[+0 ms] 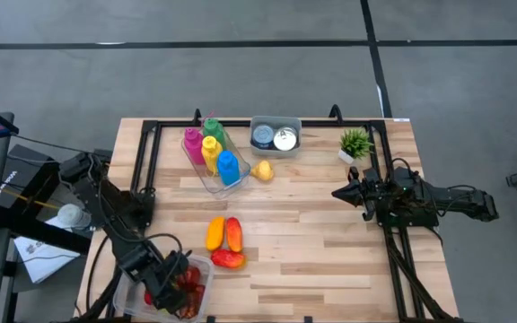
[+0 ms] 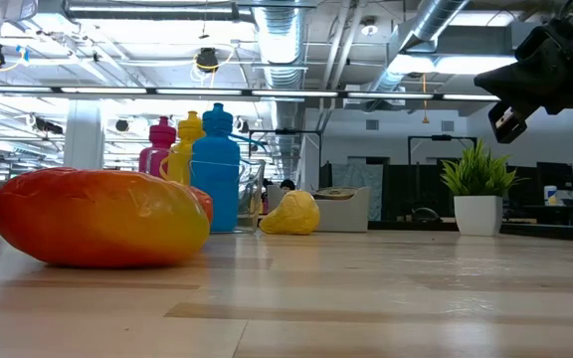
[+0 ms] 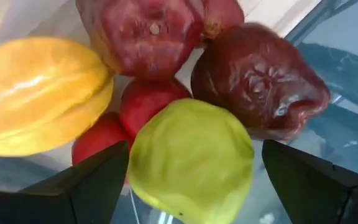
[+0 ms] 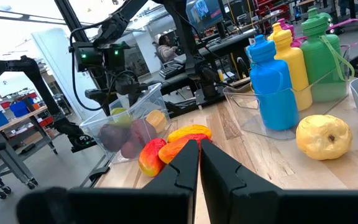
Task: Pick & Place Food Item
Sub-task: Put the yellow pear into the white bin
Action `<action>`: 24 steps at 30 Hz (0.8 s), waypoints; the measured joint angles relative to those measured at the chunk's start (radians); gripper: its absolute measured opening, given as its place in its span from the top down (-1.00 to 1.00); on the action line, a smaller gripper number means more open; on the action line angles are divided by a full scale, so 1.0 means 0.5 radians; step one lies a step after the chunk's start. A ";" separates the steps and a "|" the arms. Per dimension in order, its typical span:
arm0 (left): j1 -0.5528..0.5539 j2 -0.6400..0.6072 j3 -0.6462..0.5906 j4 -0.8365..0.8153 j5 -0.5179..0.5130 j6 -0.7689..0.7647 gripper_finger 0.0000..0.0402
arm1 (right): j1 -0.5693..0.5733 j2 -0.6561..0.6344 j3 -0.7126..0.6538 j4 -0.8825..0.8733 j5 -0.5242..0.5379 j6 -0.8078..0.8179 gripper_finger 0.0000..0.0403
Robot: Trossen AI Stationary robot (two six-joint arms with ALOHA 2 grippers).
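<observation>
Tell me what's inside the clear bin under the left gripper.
The clear bin holds a green fruit, a yellow fruit and dark red fruits. The left gripper, jaws open, straddles the green one. Anything beneath is covered.

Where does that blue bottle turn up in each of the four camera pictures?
High view: the blue bottle lies in a clear tray near the table's far edge, left of centre.
Low view: it stands left of centre, behind the orange fruit.
Left wrist view: not in it; only fruit in a clear bin.
Right wrist view: it is on the right side.
Shared landmark: the yellow pear beside the bottles.
</observation>
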 joint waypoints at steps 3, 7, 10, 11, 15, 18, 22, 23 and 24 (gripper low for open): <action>0.055 -0.030 0.000 -0.008 0.160 0.023 -0.74 | 0.000 0.000 0.000 0.000 0.000 0.000 0.94; 0.115 -0.150 0.000 -0.031 0.234 0.050 -0.68 | 0.000 0.000 0.000 0.000 0.000 0.000 0.94; 0.151 -0.303 0.000 -0.088 0.226 0.049 -0.65 | 0.000 0.000 0.000 0.000 -0.001 0.000 0.94; 0.166 -0.359 0.000 -0.095 0.215 0.035 -0.65 | 0.000 0.000 0.000 0.000 0.000 0.000 0.94; 0.186 -0.587 0.001 -0.075 -0.065 -0.108 -0.64 | 0.000 0.000 0.000 0.000 0.000 0.000 0.94; 0.186 -0.736 0.001 -0.020 -0.433 -0.196 -0.65 | 0.000 0.000 0.000 0.000 0.000 0.000 0.94; 0.186 -0.882 0.001 0.133 -1.036 -0.209 -0.66 | 0.000 0.001 0.000 0.000 0.000 0.000 0.94; 0.186 -0.906 0.001 0.173 -1.188 -0.209 -0.66 | 0.000 0.000 0.000 0.000 0.000 0.000 0.94; 0.186 -0.928 0.001 0.212 -1.342 -0.208 -0.66 | 0.000 0.000 0.000 0.000 0.000 0.000 0.94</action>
